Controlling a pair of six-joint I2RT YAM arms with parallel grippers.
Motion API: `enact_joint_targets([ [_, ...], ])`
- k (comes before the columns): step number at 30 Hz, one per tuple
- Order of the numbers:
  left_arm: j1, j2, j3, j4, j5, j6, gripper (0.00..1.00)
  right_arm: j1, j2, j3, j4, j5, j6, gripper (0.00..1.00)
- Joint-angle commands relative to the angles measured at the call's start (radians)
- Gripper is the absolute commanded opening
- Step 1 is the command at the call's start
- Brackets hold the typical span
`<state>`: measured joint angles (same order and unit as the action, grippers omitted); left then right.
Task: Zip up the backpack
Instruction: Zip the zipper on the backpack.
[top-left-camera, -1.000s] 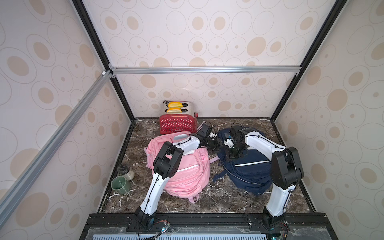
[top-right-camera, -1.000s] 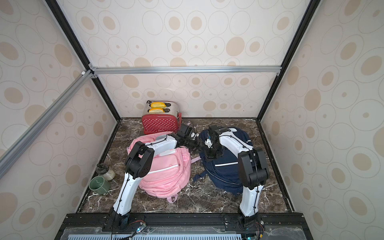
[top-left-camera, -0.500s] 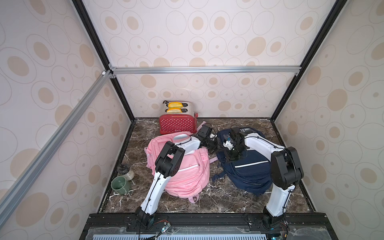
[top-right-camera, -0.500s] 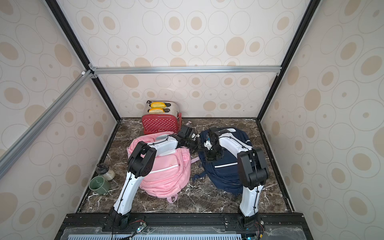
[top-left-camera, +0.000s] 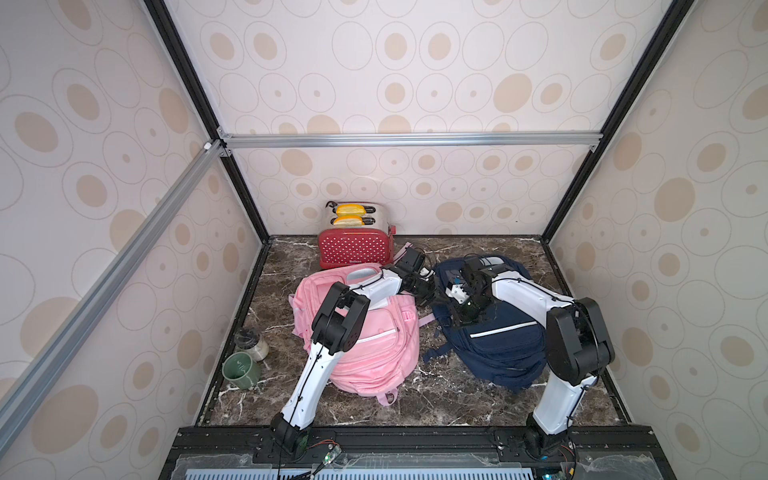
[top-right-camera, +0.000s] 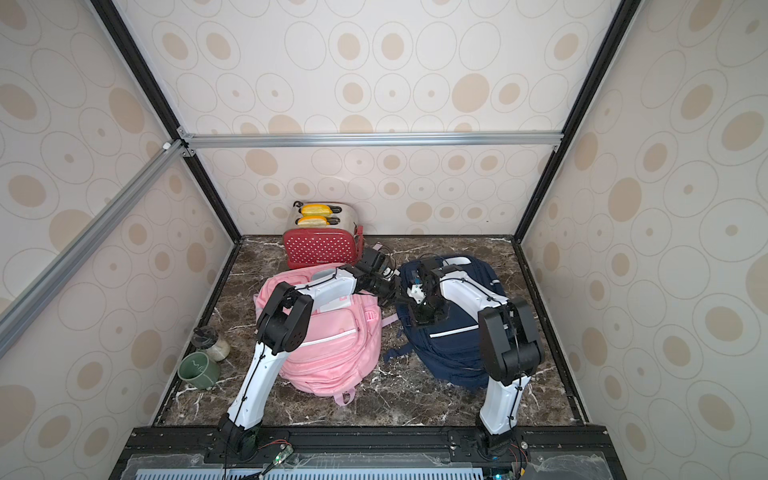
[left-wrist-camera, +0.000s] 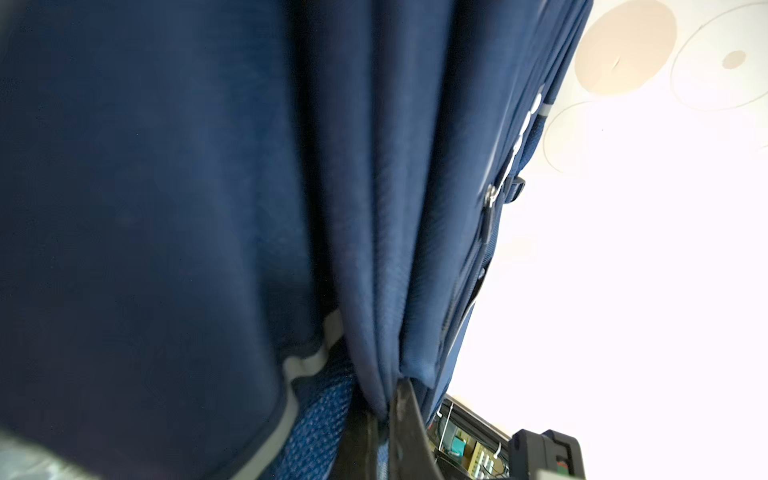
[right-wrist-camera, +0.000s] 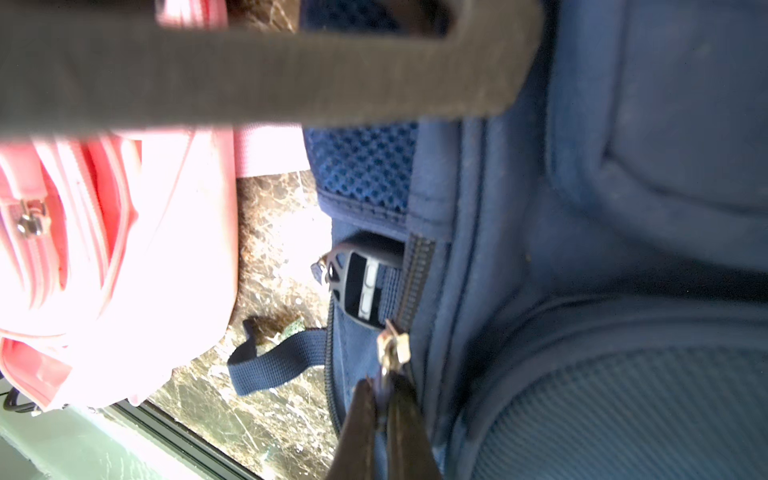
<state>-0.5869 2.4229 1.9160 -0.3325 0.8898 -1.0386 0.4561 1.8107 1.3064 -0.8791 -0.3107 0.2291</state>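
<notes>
Fingers (right-wrist-camera: 405, 415) of the right gripper (right-wrist-camera: 382, 388) are closed on the metal zipper pull (right-wrist-camera: 392, 345) of the navy backpack (top-left-camera: 498, 345). Confirm this in the right wrist view, where the tab runs down between the two pads. Fingers (left-wrist-camera: 405, 415) of the left gripper (left-wrist-camera: 384, 401) are clamped on a pinched fold of the same bag's fabric.

With both grips set, judge the step in hand as brace-and-pull: one gripper anchors the cloth and the other owns the slider.

The navy backpack lies right of centre in the lower half of both top views, on the marble tabletop (top-left-camera: 436, 399). Both wrists meet at its upper left edge.

For the next move, draw the pull along the zipper track (right-wrist-camera: 417, 274) while the left gripper keeps the fabric taut. Keep the pull in line with the teeth, or the slider will likely jam or slip free. How much track remains open cannot be told.

Just beside the bag, toward frame left, lies a pink backpack (top-left-camera: 374, 345). A red toaster (top-left-camera: 353, 249) stands above that, against the back wall. A green mug (top-left-camera: 241, 370) and a small jar (top-left-camera: 251, 343) sit at the lower left, side by side.
</notes>
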Motion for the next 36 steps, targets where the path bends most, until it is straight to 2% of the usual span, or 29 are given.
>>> enact_joint_targets([
  [1, 0.061, 0.06, 0.079, -0.007, -0.103, 0.051, 0.0, 0.017, -0.058, -0.049, -0.168, -0.026, -0.04, 0.0],
  [11, 0.094, 0.105, 0.166, 0.003, -0.123, 0.019, 0.0, 0.017, -0.108, -0.122, -0.201, 0.008, -0.04, 0.0],
  [22, 0.163, 0.17, 0.319, -0.015, -0.139, -0.01, 0.0, 0.012, -0.25, -0.259, -0.249, 0.078, -0.011, 0.0],
  [28, 0.182, 0.19, 0.354, -0.031, -0.137, -0.004, 0.0, -0.006, -0.299, -0.271, -0.259, 0.123, -0.003, 0.0],
  [33, 0.182, 0.182, 0.339, -0.034, -0.124, 0.0, 0.0, -0.005, -0.269, -0.245, -0.224, 0.071, 0.008, 0.0],
  [35, 0.182, 0.168, 0.319, -0.034, -0.119, 0.002, 0.08, -0.005, -0.261, -0.241, -0.205, 0.064, 0.013, 0.0],
  [36, 0.18, 0.16, 0.307, -0.033, -0.109, 0.002, 0.19, -0.006, -0.259, -0.239, -0.192, 0.064, 0.017, 0.0],
])
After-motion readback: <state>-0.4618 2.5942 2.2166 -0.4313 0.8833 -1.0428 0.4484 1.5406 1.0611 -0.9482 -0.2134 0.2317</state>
